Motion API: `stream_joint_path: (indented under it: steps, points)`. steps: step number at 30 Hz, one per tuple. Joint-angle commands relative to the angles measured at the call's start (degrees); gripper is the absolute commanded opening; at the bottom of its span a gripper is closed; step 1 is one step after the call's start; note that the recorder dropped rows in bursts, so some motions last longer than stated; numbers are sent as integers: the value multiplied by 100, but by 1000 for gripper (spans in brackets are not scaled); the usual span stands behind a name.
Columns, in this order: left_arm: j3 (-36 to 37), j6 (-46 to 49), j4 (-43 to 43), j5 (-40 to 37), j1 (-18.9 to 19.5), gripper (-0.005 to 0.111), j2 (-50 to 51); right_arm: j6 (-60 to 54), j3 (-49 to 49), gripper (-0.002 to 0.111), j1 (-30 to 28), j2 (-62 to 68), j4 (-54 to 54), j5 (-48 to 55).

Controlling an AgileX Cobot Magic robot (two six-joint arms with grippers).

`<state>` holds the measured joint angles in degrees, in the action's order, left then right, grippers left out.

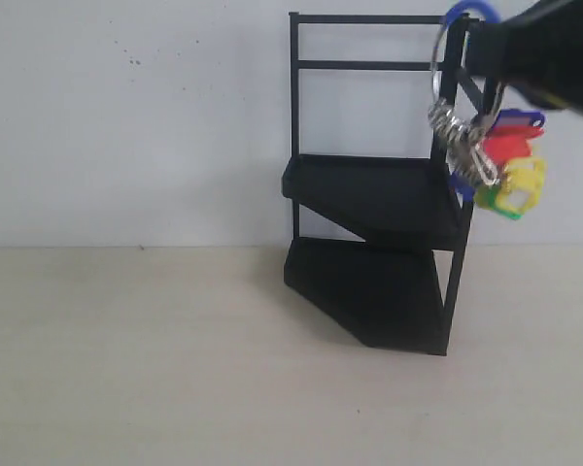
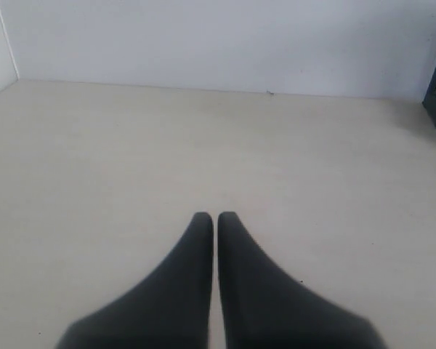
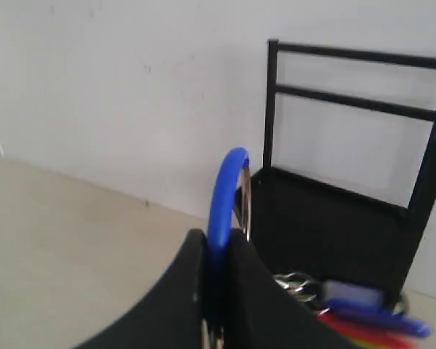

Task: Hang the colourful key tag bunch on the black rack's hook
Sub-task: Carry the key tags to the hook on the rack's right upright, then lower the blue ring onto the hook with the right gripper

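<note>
Beige tabletop (image 1: 126, 359) carries the black rack (image 1: 369, 194), which stands close to a white wall (image 1: 126, 116). At the rack's top right corner post, the right gripper (image 1: 481, 47) is clamped on the blue loop (image 3: 225, 193) of the colourful key tag bunch (image 1: 505, 165), whose tags dangle just beside the rack's upper tier. Well apart from the rack, the left gripper (image 2: 215, 222) is above the table with its fingers pressed together, holding nothing.
</note>
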<state>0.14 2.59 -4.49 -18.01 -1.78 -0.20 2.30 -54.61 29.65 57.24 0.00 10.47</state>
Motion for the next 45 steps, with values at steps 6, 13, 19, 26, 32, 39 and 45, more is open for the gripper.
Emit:
stream_joint_path:
  steps: [6, 13, 19, 26, 32, 39, 45]
  points:
    - [-14, 2, -11, 38, 19, 4, 20, 51, -35, 0, -1696, 75, -224, -90]
    - [-14, 2, -11, 38, 19, 4, 20, -750, -55, 0, -2109, 871, -236, -904]
    - [-14, 2, -11, 38, 19, 4, 20, -885, -665, 0, -2109, 1785, -236, -1218]
    - [-14, 2, -11, 38, 19, 4, 20, -885, -1358, 0, -2109, 2396, -236, -1194]
    - [-14, 2, -11, 38, 19, 4, 20, -885, -1715, 0, -2109, 2569, -221, -850]
    - [-14, 2, -11, 38, 19, 4, 20, -1064, -1715, 0, -2109, 2632, -221, -236]
    - [-14, 2, -11, 38, 19, 4, 20, -1443, -1715, 0, -2109, 2680, -221, -106]
